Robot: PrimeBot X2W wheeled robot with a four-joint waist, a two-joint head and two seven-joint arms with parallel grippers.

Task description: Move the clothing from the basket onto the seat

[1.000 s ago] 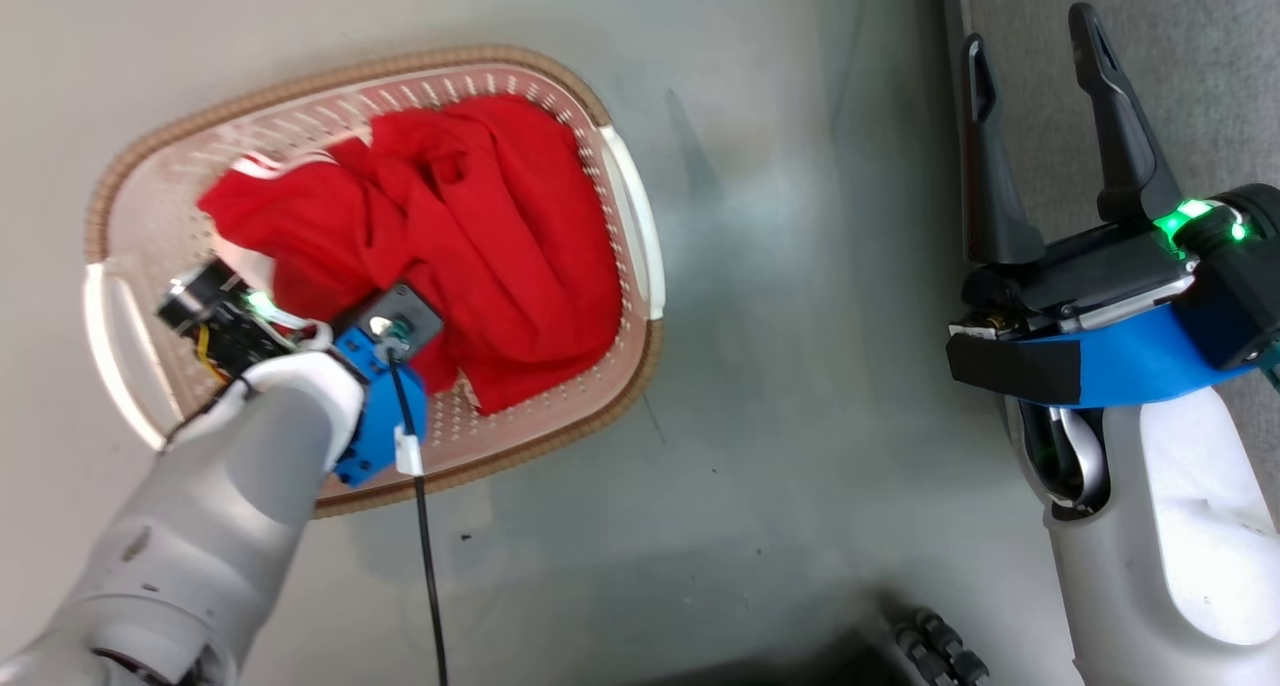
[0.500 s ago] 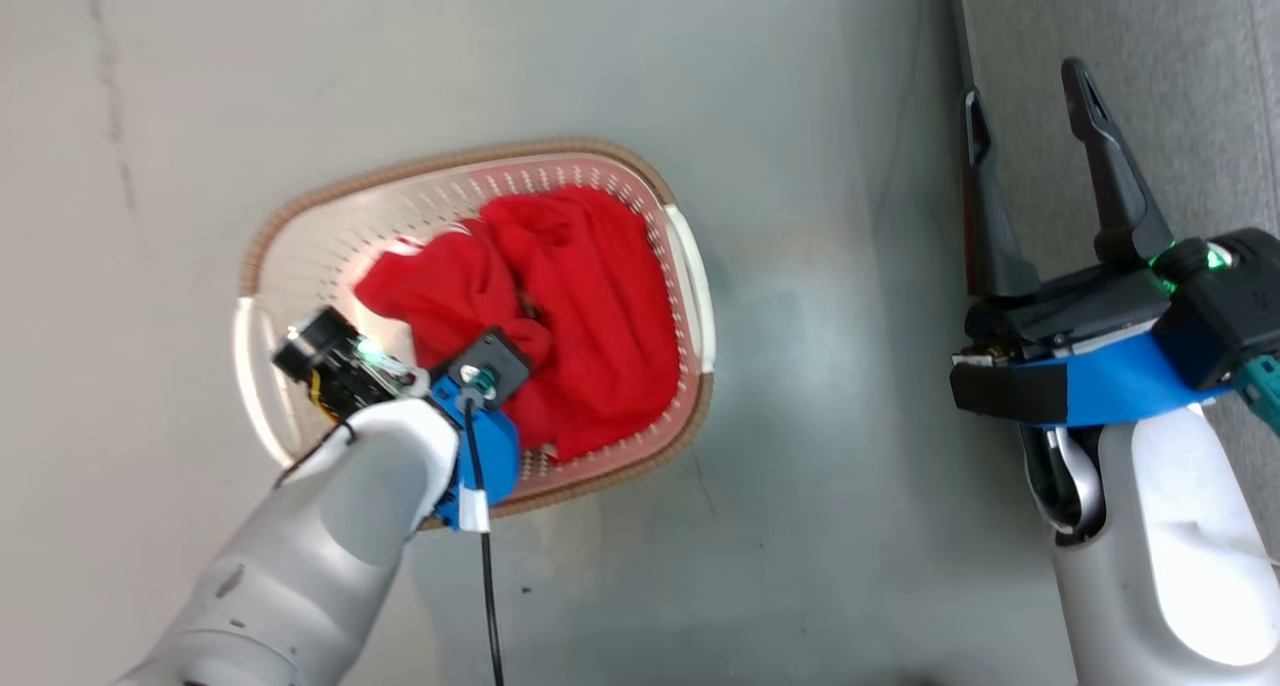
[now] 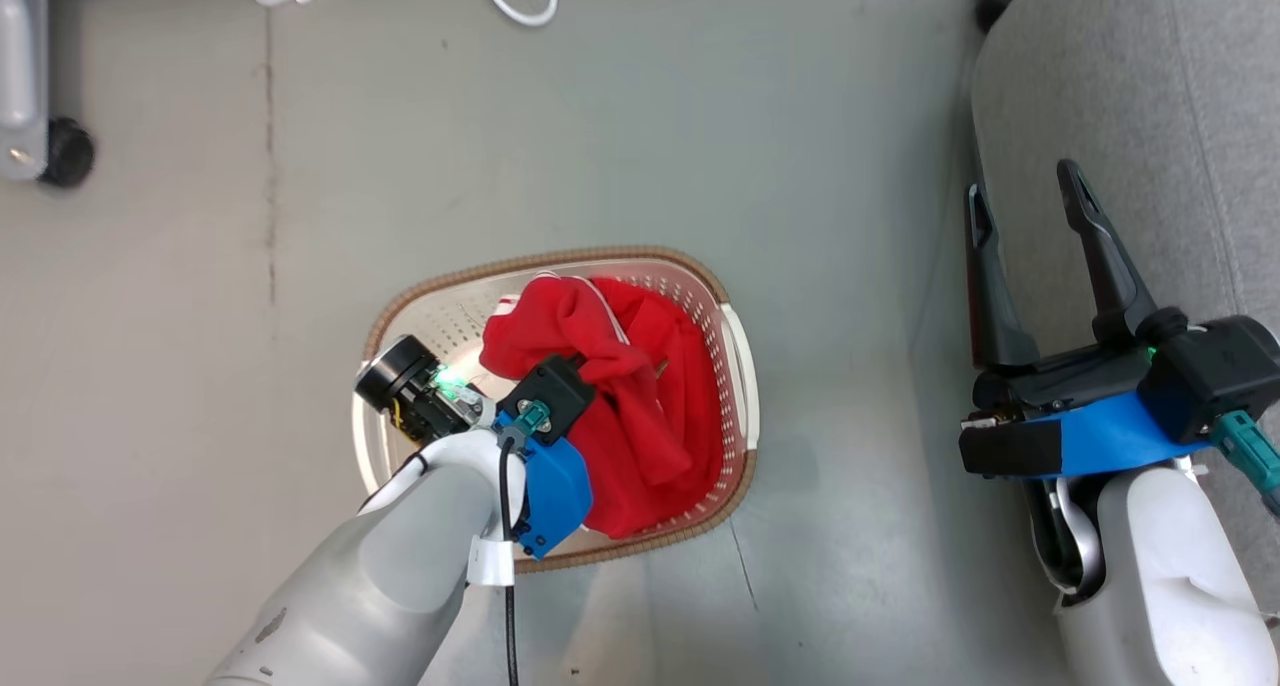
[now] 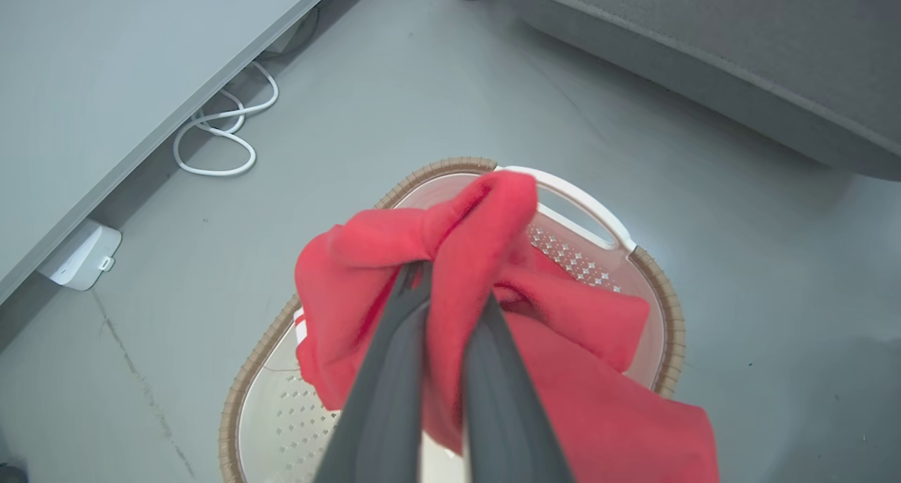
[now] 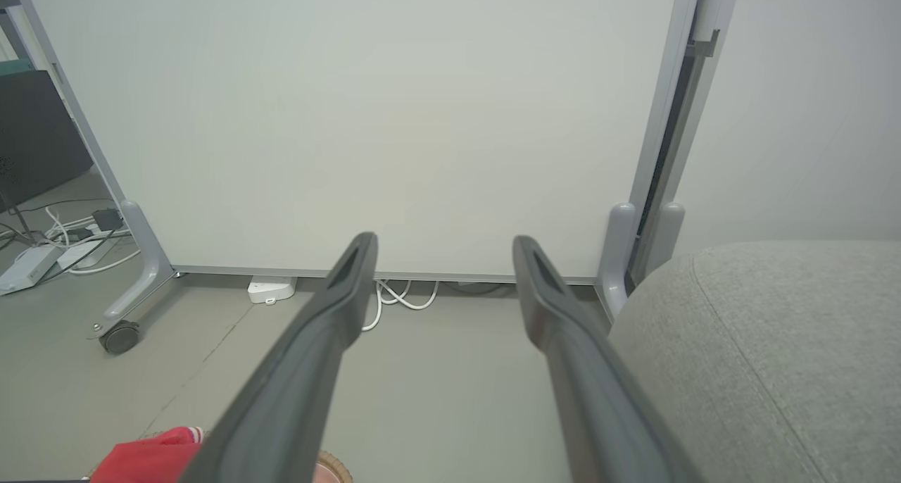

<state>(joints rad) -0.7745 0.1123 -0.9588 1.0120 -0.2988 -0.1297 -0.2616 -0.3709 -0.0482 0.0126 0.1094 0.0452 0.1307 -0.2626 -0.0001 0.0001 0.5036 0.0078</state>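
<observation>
Left claw (image 4: 454, 291) clamped on bright red soft fabric clothing (image 4: 359, 279), bunched around its fingers (image 4: 394, 377) and trailing into the cream-white perforated plastic basket (image 4: 670, 324) directly beneath; the light grey upholstered seat (image 4: 704, 39) lies beyond. Right claw (image 3: 1022, 179) spread wide, empty.

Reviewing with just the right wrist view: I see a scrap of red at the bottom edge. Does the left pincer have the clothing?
Observer: Yes, the left wrist view shows the left pincer shut on a fold of the clothing.
Operator: Lifted clear of the basket?
Observer: No; in the head view the rest of it drapes inside the basket.
Operator: Where is the seat from there?
Observer: The seat lies to the robot's right of the basket, across a strip of floor.
</observation>
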